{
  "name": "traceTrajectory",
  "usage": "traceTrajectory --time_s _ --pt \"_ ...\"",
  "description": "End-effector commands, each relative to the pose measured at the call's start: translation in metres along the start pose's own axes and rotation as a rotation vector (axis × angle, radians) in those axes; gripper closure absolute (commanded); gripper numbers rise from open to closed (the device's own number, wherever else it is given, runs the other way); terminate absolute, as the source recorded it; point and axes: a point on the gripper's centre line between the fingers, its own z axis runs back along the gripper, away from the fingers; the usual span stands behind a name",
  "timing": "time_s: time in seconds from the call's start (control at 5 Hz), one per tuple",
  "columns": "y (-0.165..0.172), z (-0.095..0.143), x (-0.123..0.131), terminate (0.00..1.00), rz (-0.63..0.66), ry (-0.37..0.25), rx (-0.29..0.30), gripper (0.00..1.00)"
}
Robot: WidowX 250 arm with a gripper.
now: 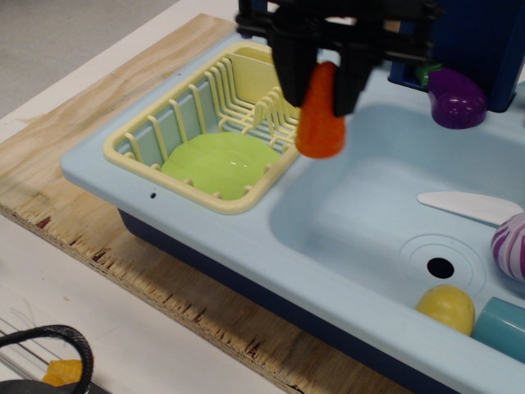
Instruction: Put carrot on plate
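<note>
My black gripper (321,78) is shut on the orange carrot (320,123) and holds it in the air, wide end down. The carrot hangs over the right edge of the pale yellow dish rack (156,135), at the sink's left rim. The lime-green plate (215,164) lies flat inside the rack, below and to the left of the carrot. The carrot's narrow tip is hidden between the fingers.
The light blue toy sink (361,213) holds a white knife (472,207), a yellow ball-like toy (446,307), a teal cup (502,328) and a purple-white striped toy (513,246). A purple eggplant (455,98) lies at the back. The sink stands on a wooden board (123,82).
</note>
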Motion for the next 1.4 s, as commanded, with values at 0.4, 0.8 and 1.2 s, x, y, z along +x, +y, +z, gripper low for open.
traceTrajectory --time_s 0.4,0.8,1.2 --pt "0.072 -0.04 0.027 0.0 0.073 0.054 -0.039 1.0" --pt "0.078 -0.061 0.028 0.0 0.059 0.13 -0.05 0.0" --pt "0.084 -0.064 0.025 0.0 0.068 0.143 -0.054 0.0"
